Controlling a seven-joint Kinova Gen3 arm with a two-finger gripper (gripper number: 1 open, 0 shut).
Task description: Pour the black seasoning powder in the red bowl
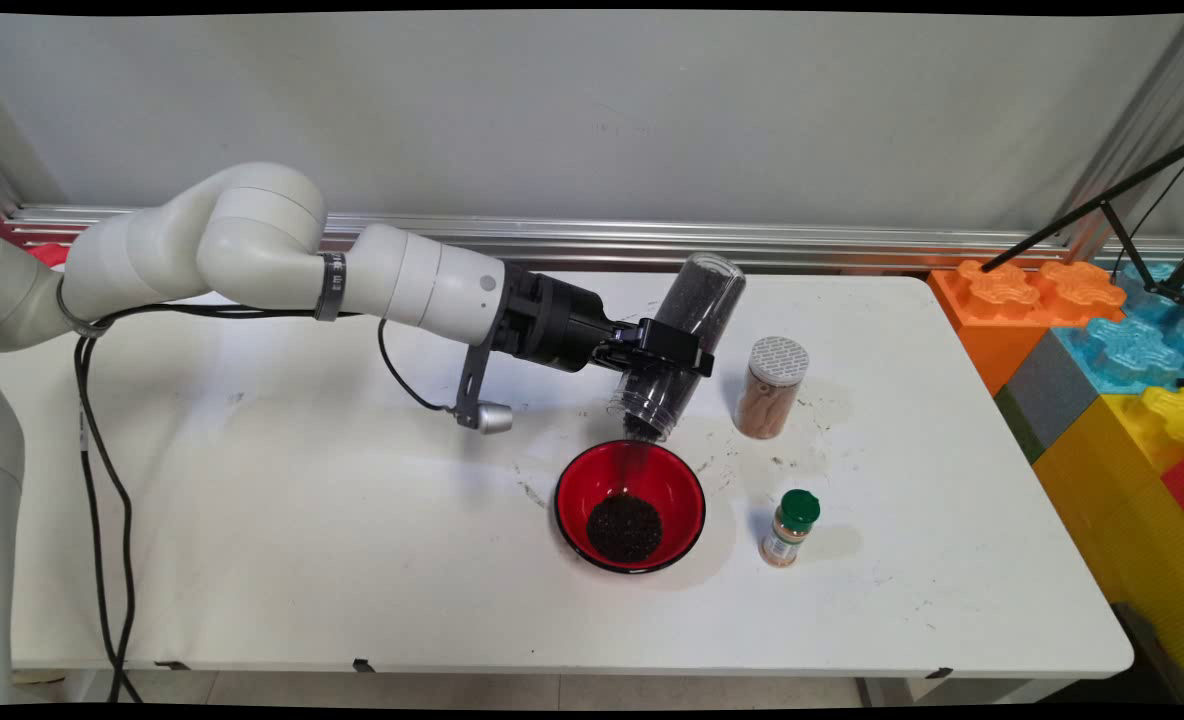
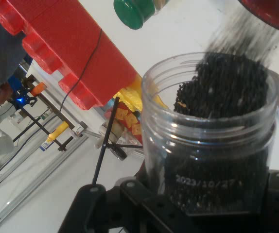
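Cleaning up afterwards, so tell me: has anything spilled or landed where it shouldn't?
Yes. Dark grains lie scattered on the table around the red bowl, mostly towards the capped jar. The end effector holds the tilted clear jar above the bowl.

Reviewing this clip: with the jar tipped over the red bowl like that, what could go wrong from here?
1. The end effector holds the clear jar tilted mouth-down, dark grains streaming into the red bowl. The mouth sits over the bowl's far rim, so grains may overshoot; some specks already lie on the table.
2. The cinnamon-stick jar stands close beside the tilted jar; a swing could likely knock it.
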